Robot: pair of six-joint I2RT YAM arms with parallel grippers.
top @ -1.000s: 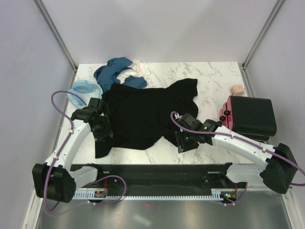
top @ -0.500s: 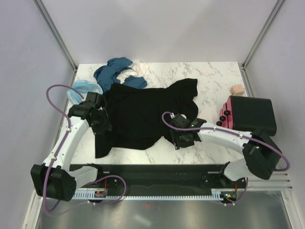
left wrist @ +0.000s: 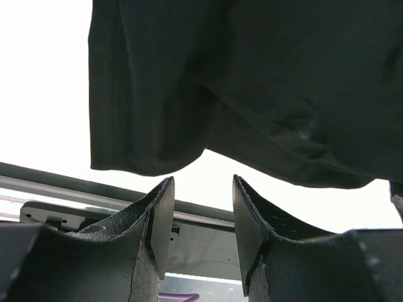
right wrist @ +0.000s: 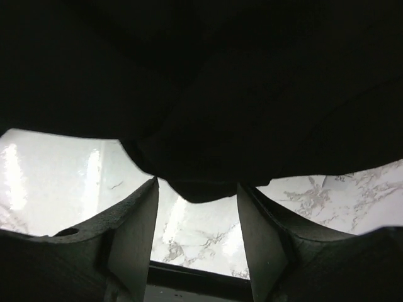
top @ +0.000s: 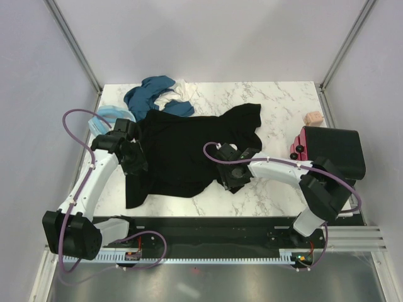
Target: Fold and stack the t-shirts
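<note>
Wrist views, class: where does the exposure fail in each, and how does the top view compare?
Left wrist: the table blows out to white beside the black t-shirt. Right wrist: the shirt is near-featureless darkness, its folds lost. Top external: evenly lit and sharp.

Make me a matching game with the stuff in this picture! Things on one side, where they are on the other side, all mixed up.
Things
1. black t-shirt
2. teal-blue t-shirt
3. pinkish block
4. dark box

Places
A. bunched up in the far left corner
B. big, at the right edge of the table
C. spread out in the middle
D. small, on its own, far right

Pairs: 1-C, 2-A, 3-D, 4-B
</note>
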